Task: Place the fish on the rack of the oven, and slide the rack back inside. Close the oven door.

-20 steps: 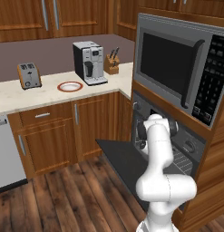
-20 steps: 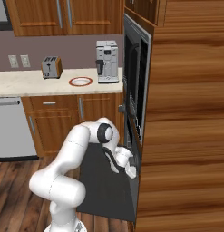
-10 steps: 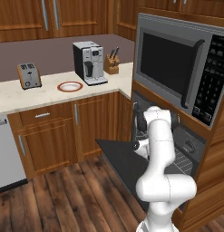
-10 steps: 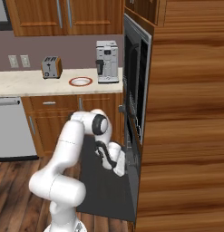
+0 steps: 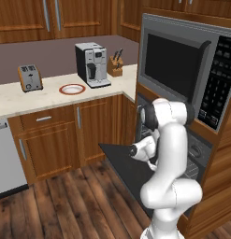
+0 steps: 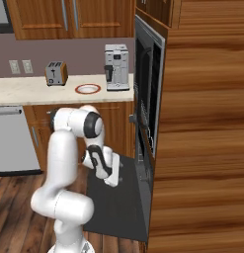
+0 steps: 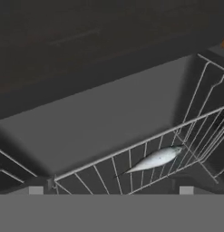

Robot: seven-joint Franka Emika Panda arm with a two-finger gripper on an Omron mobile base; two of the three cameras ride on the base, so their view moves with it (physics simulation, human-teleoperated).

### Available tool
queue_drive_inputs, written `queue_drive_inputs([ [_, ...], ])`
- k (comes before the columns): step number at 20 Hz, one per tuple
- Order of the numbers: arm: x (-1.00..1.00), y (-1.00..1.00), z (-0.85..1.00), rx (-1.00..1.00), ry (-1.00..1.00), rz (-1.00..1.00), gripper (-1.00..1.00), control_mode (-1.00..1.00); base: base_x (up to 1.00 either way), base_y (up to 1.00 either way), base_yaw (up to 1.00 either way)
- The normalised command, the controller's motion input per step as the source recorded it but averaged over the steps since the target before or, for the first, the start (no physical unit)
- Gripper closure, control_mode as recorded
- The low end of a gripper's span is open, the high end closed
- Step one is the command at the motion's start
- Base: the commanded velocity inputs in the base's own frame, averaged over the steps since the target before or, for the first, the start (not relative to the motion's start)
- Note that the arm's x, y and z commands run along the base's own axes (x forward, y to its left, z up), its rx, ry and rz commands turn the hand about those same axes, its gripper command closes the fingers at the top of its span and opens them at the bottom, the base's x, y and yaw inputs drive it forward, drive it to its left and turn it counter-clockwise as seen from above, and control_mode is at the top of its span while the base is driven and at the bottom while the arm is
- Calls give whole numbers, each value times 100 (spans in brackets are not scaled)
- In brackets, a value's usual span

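Note:
The fish point(image 7: 154, 159), slim and silver-grey, lies on the rack point(image 7: 145, 143), a wire grid inside the dark oven cavity. In the hand view my gripper point(image 7: 110, 190) stands open and empty, its two tips wide apart, in front of the rack and clear of the fish. From the right base view the gripper point(image 6: 114, 181) hovers over the oven door point(image 6: 113, 207), which hangs open and flat, just outside the oven point(image 6: 143, 133). The same door point(image 5: 118, 158) shows as a dark panel beside my arm.
A black-windowed microwave point(image 5: 182, 65) sits above the oven. On the counter point(image 5: 23, 100) to the left stand a toaster point(image 5: 30, 77), a red-rimmed plate point(image 5: 72, 88), a coffee machine point(image 5: 92, 64) and a knife block point(image 5: 117, 67). A dishwasher point(image 5: 4, 158) is at far left.
The hand has drawn back from the oven opening, out over the open door. The jaws stayed open.

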Motion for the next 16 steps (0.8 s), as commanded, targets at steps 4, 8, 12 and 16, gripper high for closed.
queue_drive_inputs([
  [4,-51,71,100,2,-24,0,-100,-100,0,0,0],
  [8,-28,60,100,5,-25,0,-100,-100,0,0,0],
  [12,-28,47,100,10,-19,0,-100,-100,0,0,0],
  [16,-21,31,100,11,-14,0,-100,-100,0,0,0],
])
